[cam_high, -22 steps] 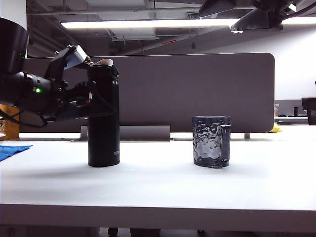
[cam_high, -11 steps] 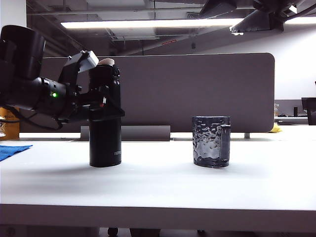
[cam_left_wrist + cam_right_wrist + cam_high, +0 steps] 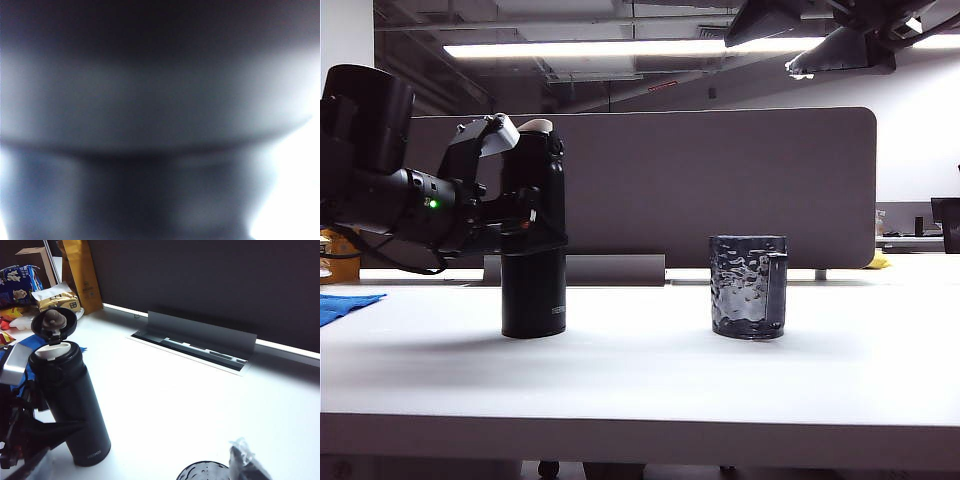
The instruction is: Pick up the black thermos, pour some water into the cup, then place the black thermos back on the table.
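The black thermos [image 3: 533,290] stands upright on the white table [image 3: 640,370], left of centre, with its flip lid [image 3: 54,322] open. My left gripper [image 3: 534,228] reaches in from the left at mid-height, one finger on each side of the body. I cannot tell whether the fingers press it. The left wrist view is filled by the blurred dark thermos [image 3: 160,100]. The dimpled smoky-blue cup [image 3: 748,286] stands to the right, handle on its right, and its rim [image 3: 202,472] shows in the right wrist view. My right gripper [image 3: 800,35] hangs open high above the cup.
A grey partition panel [image 3: 720,180] runs behind the table, with a cable slot [image 3: 195,347] at its foot. A blue cloth [image 3: 345,303] lies at the far left. Snack bags [image 3: 50,295] sit in the back corner.
My left arm has pushed further right and sunk a little, so its fingers now reach further around the thermos body. The cup has not moved, and the right arm has sunk slightly.
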Controlling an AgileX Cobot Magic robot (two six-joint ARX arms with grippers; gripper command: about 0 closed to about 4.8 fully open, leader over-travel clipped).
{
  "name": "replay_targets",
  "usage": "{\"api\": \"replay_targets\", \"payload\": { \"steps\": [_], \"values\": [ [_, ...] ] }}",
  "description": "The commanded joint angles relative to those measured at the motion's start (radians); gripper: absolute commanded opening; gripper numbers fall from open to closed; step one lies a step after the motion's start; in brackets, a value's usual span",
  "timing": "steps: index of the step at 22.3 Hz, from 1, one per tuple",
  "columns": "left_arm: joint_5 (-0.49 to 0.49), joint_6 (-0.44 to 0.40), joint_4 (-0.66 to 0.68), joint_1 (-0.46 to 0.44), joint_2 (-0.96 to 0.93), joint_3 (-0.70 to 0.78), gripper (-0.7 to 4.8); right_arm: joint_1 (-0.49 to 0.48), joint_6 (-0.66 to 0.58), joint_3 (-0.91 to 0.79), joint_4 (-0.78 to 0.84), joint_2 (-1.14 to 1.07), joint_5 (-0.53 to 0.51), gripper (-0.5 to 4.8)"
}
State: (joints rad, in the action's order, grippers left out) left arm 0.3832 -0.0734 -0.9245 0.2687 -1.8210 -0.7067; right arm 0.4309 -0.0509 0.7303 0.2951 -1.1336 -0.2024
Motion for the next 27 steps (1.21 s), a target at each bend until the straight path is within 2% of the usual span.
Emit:
{"api": "replay_targets", "payload": {
  "steps": [1, 2, 5, 6, 8, 9, 11, 13, 14, 17, 18, 19, 20, 21, 22, 25, 27],
  "values": [
    [-0.003, 0.002, -0.016, 0.0, 0.002, -0.004, 1.0, 0.001, 0.003, 0.003, -0.011, 0.002, -0.001, 4.79],
    [-0.002, 0.002, -0.016, 0.0, 0.002, -0.004, 0.78, 0.001, 0.003, 0.003, -0.01, 0.002, 0.0, 4.79],
    [-0.003, -0.006, -0.028, 0.0, 0.002, -0.014, 0.73, 0.001, 0.063, 0.004, -0.014, 0.003, 0.011, 4.79],
    [-0.001, -0.005, -0.027, 0.006, 0.003, -0.043, -0.11, 0.001, 0.058, 0.005, -0.031, 0.005, 0.019, 4.79],
    [-0.003, -0.007, -0.007, 0.024, 0.003, -0.12, -0.05, 0.001, 0.048, 0.01, -0.084, 0.009, 0.02, 4.79],
    [-0.003, -0.04, 0.045, 0.037, 0.003, -0.181, -0.05, 0.001, 0.048, 0.01, -0.098, 0.014, 0.025, 4.79],
    [-0.018, -0.193, 0.23, 0.068, 0.002, -0.33, -0.05, -0.001, 0.05, 0.01, -0.101, 0.022, 0.03, 4.79],
    [-0.122, -0.412, 0.425, 0.115, -0.002, -0.465, -0.05, -0.002, 0.082, 0.01, -0.109, 0.025, 0.074, 4.79],
    [-0.169, -0.532, 0.468, 0.142, -0.01, -0.515, -0.06, -0.002, 0.085, 0.01, -0.12, 0.025, 0.105, 4.79],
    [-0.372, -0.769, 0.482, 0.239, -0.121, -0.671, -0.05, -0.002, 0.096, 0.01, -0.205, 0.024, 0.153, 4.79],
    [-0.405, -0.838, 0.483, 0.25, -0.156, -0.702, -0.05, -0.002, 0.114, 0.01, -0.247, 0.024, 0.168, 4.79],
    [-0.406, -0.891, 0.481, 0.252, -0.181, -0.718, -0.05, -0.002, 0.116, 0.01, -0.285, 0.024, 0.184, 3.78],
    [-0.406, -0.932, 0.48, 0.252, -0.197, -0.727, -0.05, -0.002, 0.116, 0.009, -0.315, 0.024, 0.185, 1.55],
    [-0.406, -0.973, 0.477, 0.252, -0.202, -0.725, -0.05, -0.002, 0.116, 0.008, -0.326, 0.023, 0.185, -0.18],
    [-0.406, -1.008, 0.482, 0.252, -0.202, -0.725, -0.05, -0.002, 0.116, 0.008, -0.325, 0.017, 0.185, -0.02],
    [-0.376, -1.084, 0.47, 0.252, -0.203, -0.725, -0.05, -0.002, 0.106, 0.008, -0.321, -0.045, 0.172, -0.02],
    [-0.375, -1.186, 0.476, 0.252, -0.203, -0.725, -0.05, -0.002, 0.106, 0.008, -0.321, -0.083, 0.132, -0.02]
  ]
}}
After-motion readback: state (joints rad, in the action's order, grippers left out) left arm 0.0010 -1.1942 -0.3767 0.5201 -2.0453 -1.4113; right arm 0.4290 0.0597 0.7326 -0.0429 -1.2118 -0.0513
